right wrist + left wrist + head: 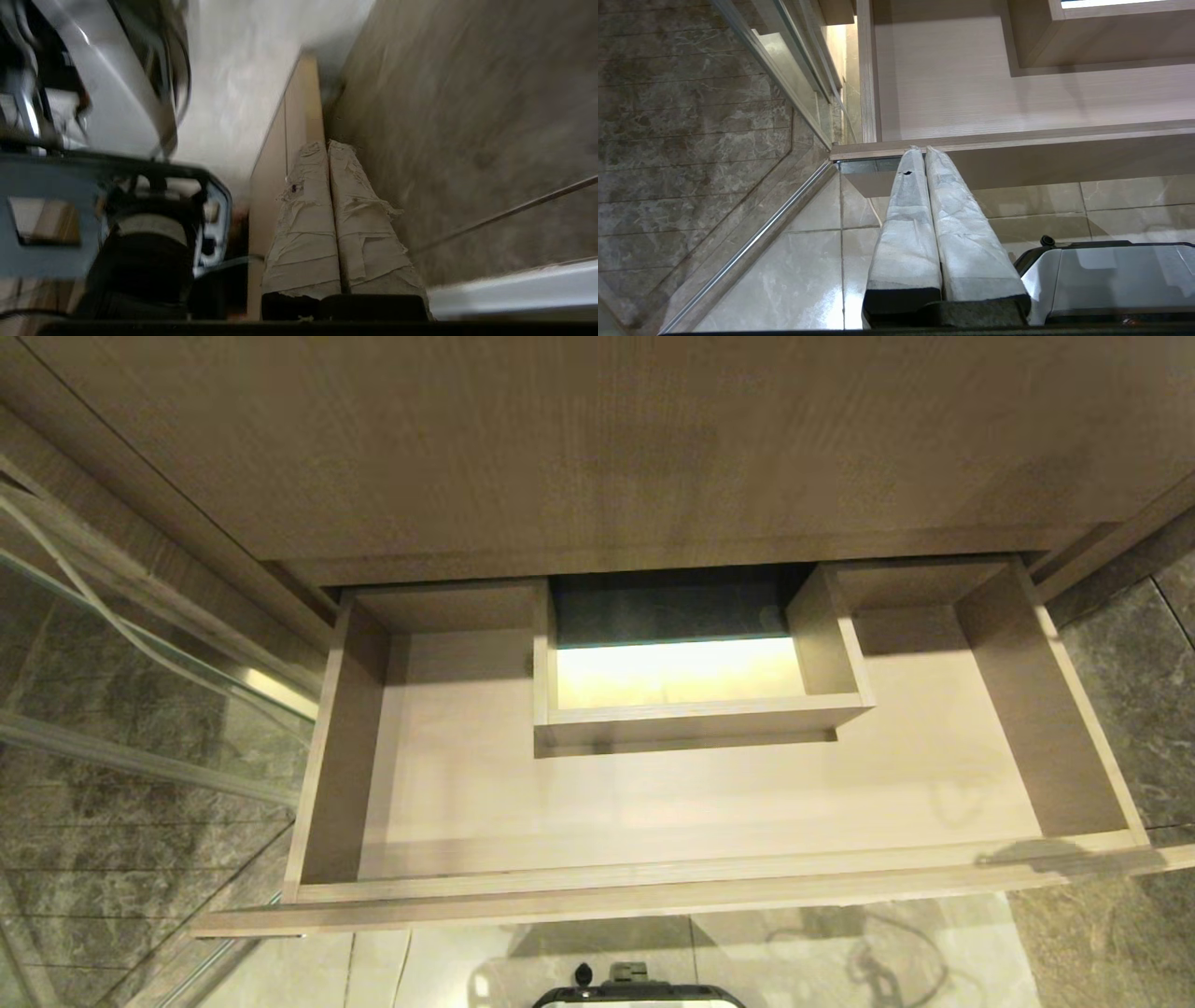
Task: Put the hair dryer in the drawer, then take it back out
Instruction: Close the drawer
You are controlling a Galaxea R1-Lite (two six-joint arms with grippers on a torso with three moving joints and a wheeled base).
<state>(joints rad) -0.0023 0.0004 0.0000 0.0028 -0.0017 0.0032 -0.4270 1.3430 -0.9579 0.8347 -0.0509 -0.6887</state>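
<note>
Light-wood drawer (1017,98) pulled out just beyond left claw (924,150), fingers together.

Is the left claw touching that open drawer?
Cannot tell. In the left wrist view the left claw's shut tips line up with the drawer front edge, without showing depth.

Pulled-out drawer (934,784) of pale wood, just ahead of the left pincer (924,149), past its closed tips. Bare base inside, with a boxed cut-out (691,714) at the back middle, further from that pincer. Glossy tiled floor (794,270) below the pincer and under the drawer front, carrying the robot base (1101,275).
</note>
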